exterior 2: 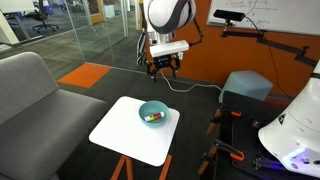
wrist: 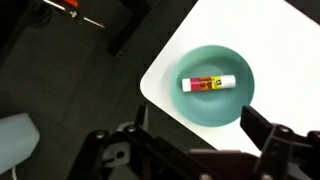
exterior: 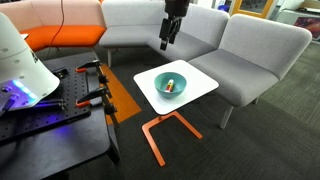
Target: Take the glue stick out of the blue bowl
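Note:
The teal-blue bowl [exterior: 157, 82] stands on the small white table [exterior: 203, 80] and shows in both exterior views [exterior 2: 145, 108]. The glue stick [wrist: 208, 83], white with a red and yellow label, lies flat inside the bowl [wrist: 215, 110]; it also shows as a small orange-red spot in the exterior views [exterior: 171, 85] [exterior 2: 154, 118]. My gripper [exterior: 167, 40] hangs well above the table, behind the bowl [exterior 2: 163, 68]. In the wrist view its two dark fingers [wrist: 200, 135] stand wide apart, open and empty, with the bowl between and beyond them.
Grey sofa seats [exterior: 255, 50] stand behind and beside the table, with an orange seat [exterior: 60, 38] further along. The table has orange legs [exterior: 165, 128]. A black bench with clamps [exterior: 70, 100] stands close by, and dark carpet [wrist: 60, 70] surrounds the table.

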`<state>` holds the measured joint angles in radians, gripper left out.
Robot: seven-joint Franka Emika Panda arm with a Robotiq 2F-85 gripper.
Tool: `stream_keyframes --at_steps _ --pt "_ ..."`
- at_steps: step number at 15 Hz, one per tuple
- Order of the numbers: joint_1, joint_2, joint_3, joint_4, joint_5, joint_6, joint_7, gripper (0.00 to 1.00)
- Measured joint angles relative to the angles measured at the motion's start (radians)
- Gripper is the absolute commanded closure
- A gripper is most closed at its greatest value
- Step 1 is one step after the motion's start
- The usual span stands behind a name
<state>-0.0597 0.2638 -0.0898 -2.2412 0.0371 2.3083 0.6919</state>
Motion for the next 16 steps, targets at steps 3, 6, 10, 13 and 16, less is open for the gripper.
stream_keyframes --at_steps 3,6,10,13,16 --pt "0.003 0.085 -0.015 0.016 0.099 0.078 0.069 0.0" --pt "0.013 0.129 -0.016 0.041 0.189 0.115 0.142 0.0" --pt "0.044 0.132 -0.036 0.053 0.192 0.126 0.218 0.0" --pt "0.044 0.132 -0.04 0.053 0.192 0.126 0.218 0.0" --pt "0.057 0.136 -0.058 0.052 0.179 0.138 0.274 0.0"
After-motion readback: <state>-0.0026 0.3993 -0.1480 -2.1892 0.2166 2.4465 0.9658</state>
